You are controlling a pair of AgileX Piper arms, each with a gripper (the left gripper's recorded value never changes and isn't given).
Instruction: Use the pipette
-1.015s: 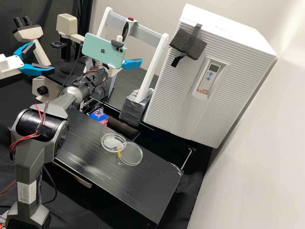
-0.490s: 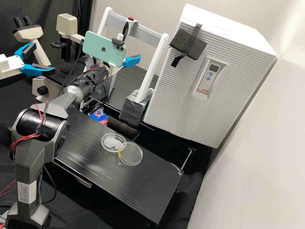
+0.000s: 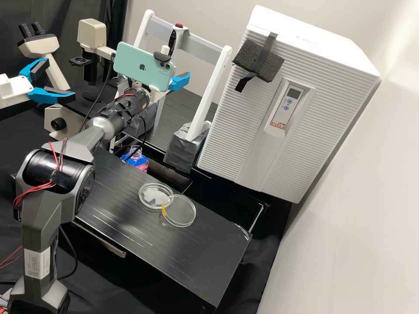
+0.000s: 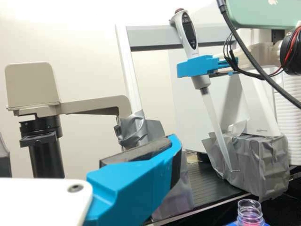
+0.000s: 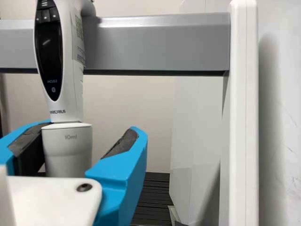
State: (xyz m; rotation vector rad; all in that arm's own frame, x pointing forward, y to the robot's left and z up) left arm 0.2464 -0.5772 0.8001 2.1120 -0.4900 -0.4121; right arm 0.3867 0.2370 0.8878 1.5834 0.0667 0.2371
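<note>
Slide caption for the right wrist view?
Right gripper, jaws closed around the pipette hanging at the stand's grey rail.

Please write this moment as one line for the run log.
right gripper: closed around pipette at rack | left gripper: open, by microscope

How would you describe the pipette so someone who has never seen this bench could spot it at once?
Beside the big white ribbed cabinet stands a white frame with a grey crossbar. The pipette hangs on that bar, between the blue fingers of the right gripper. Only it has a slim white handle, dark panel, red top button and long clear tip.
</note>
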